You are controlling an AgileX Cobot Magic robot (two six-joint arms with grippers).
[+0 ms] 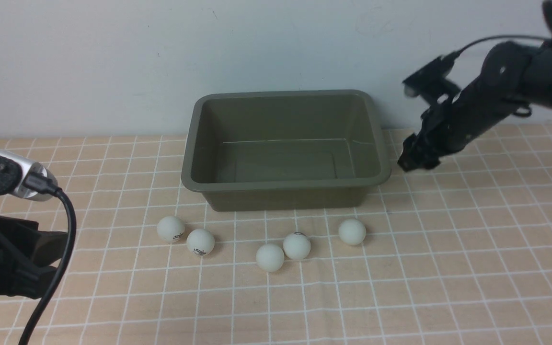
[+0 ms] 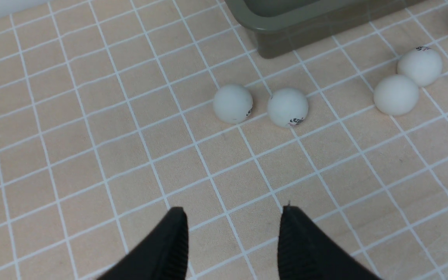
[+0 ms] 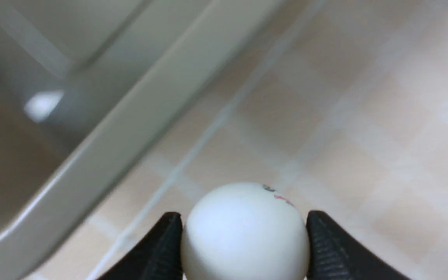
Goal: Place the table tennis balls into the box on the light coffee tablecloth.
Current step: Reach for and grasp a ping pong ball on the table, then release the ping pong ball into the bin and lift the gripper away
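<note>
Right wrist view shows a small matte white table tennis ball point(image 3: 245, 233) pinched between the black right fingers point(image 3: 158, 249) at the bottom centre of the frame, with both pads touching its sides. The background is blurred, so I cannot tell whether it is lifted yet. The rectangular olive-green plastic box point(image 3: 103, 147) fills the upper left, its rim just beside the ball.

The risk, as I judge it, is the grip on a smooth round ball. It may squirt out, or be let go short of the rim and roll across the light peach-tan gridded tablecloth point(image 3: 325, 116).

In the front view five more white balls point(image 1: 270, 257) lie in a loose row at lower centre, in front of the box, and a dropped ball could scatter them. The left fingers point(image 2: 169, 245) stand apart, grasping nothing.
</note>
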